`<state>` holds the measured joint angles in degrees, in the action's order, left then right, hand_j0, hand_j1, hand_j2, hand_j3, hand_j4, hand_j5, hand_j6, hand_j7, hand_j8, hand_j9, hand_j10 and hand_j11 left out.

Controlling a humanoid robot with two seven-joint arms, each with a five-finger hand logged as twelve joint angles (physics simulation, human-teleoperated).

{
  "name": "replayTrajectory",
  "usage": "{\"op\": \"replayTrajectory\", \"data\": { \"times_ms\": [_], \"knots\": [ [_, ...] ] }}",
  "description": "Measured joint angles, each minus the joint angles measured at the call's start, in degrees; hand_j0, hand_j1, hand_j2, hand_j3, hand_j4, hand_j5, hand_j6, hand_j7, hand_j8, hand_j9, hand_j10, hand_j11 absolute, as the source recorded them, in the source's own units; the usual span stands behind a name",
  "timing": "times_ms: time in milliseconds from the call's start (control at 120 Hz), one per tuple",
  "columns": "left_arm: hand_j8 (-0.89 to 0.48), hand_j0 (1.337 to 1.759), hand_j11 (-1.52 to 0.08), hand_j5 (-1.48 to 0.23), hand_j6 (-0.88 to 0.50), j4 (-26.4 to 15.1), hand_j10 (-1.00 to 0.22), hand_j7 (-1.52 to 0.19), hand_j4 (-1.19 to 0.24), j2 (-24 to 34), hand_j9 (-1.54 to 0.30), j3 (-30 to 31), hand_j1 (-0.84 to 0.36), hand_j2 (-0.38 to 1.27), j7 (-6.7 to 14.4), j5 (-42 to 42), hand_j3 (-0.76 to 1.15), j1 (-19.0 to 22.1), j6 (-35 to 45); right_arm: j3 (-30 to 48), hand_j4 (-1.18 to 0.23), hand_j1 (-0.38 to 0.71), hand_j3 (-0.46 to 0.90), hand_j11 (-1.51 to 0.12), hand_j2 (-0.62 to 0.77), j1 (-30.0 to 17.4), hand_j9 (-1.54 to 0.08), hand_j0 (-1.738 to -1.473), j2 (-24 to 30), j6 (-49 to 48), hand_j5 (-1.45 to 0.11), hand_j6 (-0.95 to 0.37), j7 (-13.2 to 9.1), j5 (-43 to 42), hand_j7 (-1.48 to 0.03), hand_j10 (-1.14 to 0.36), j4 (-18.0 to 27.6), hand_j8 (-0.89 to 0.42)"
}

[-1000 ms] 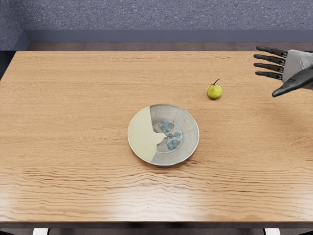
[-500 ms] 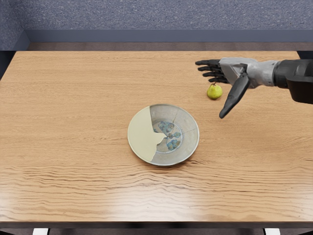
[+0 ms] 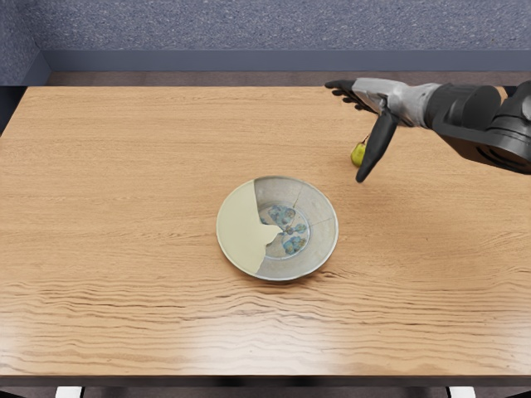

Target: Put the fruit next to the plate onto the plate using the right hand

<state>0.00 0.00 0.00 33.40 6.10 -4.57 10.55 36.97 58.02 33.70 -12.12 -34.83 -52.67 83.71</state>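
We are looking down at the right hand (image 3: pixel 377 101), which is reaching in from the right edge on a dark grey forearm (image 3: pixel 473 120) and hanging over the far right part of the wooden table (image 3: pixel 124 166). The hand is standing wide open. Its four fingers (image 3: pixel 344 88) are stretching straight out to the left, close together and roughly level. The thumb (image 3: pixel 373 145) is pointing down and slightly left, well away from them. The hand is gripping nothing.

The pear (image 3: pixel 357 155), small and yellow-green, is lying on the table below the fingers and just behind the thumb. The thumb is crossing in front of its right side, so we are seeing only the left part of the fruit and a bit of stem beside the thumb. We cannot tell from this single view whether the thumb is touching the pear or merely passing above it. The fingers are clearly apart from it.

The plate (image 3: pixel 231 224) is lying below and to the left of the hand, nearer to us, well clear of the thumb tip. It is round and shallow, cream on its left side and grey on the rest, with a blue pattern in the middle. The pear is resting off the plate's upper right, apart from its rim, and is not on it.
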Motion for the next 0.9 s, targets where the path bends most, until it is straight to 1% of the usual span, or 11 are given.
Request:
{"op": "replayTrajectory", "data": {
  "times_ms": [83, 192, 300, 450, 642, 767, 900],
  "knots": [
    [0.01, 1.658, 0.0, 0.0, 0.01, 0.0, 0.0, 0.0, 0.0, 0.0, 0.0, 0.0, 0.35, 0.0, 0.0, 0.0, 0.0, 0.0, 0.0, -1.41, 0.0, -0.35, 0.0, 0.0, 0.0, -0.12, 0.0, -1.658, -1.26, 1.67, 0.0, 0.0, -0.09, -3.53, 0.0, 0.0, -0.44, 0.0],
    [0.01, 1.658, 0.0, 0.0, 0.01, 0.0, 0.0, 0.0, 0.0, 0.0, 0.0, -0.02, 0.35, 0.0, 0.0, 0.0, 0.0, 0.0, 0.0, -4.14, 0.0, -0.35, 0.0, 0.0, 0.0, -0.21, 0.0, -1.658, -2.33, 5.66, 0.0, 0.0, -0.14, -5.81, 0.0, 0.0, -1.71, 0.0],
    [0.01, 1.658, 0.0, 0.0, 0.01, 0.0, 0.0, 0.0, 0.0, 0.0, 0.0, -0.02, 0.35, 0.0, 0.0, 0.0, 0.0, 0.0, 0.0, -6.36, 0.0, -0.35, 0.0, 0.0, 0.0, -0.2, 0.0, -1.658, -4.26, 8.97, 0.0, 0.0, -0.16, -9.29, 0.0, 0.0, -4.05, 0.0],
    [0.01, 1.658, 0.0, 0.0, 0.01, 0.0, 0.0, 0.0, 0.0, 0.0, 0.0, -0.01, 0.35, 0.0, 0.0, 0.0, 0.0, 0.0, 0.0, -7.3, 0.0, -0.35, 0.0, 0.0, 0.0, -0.28, 0.0, -1.658, -5.77, 11.7, 0.0, 0.0, -0.16, -12.63, 0.0, 0.0, -6.23, 0.0],
    [0.01, 1.658, 0.0, 0.0, 0.01, 0.0, 0.0, 0.0, 0.0, 0.0, 0.0, -0.01, 0.35, 0.0, 0.0, 0.0, 0.0, 0.0, 0.0, -7.55, 0.0, -0.35, 0.0, 0.0, 0.0, -0.73, 0.0, -1.658, -9.47, 12.82, 0.0, 0.0, -0.17, -14.02, 0.0, 0.0, -12.47, 0.0],
    [0.01, 1.658, 0.0, 0.0, 0.01, 0.0, 0.0, 0.0, 0.0, 0.0, 0.0, -0.01, 0.35, 0.0, 0.0, 0.0, 0.0, 0.0, 0.0, -7.56, 0.0, -0.35, 0.0, 0.0, 0.0, -0.61, 0.0, -1.658, -11.69, 14.29, 0.0, 0.0, -0.17, -14.46, 0.0, 0.0, -15.41, 0.0],
    [0.01, 1.658, 0.0, 0.0, 0.01, 0.0, 0.0, 0.0, 0.0, 0.0, 0.0, 0.0, 0.35, 0.0, 0.0, 0.0, 0.0, 0.0, 0.0, -7.6, 0.0, -0.35, 0.0, 0.0, 0.0, -0.69, 0.0, -1.658, -12.6, 17.95, 0.0, 0.0, -0.17, -16.14, 0.0, 0.0, -17.22, 0.0]
  ]
}}
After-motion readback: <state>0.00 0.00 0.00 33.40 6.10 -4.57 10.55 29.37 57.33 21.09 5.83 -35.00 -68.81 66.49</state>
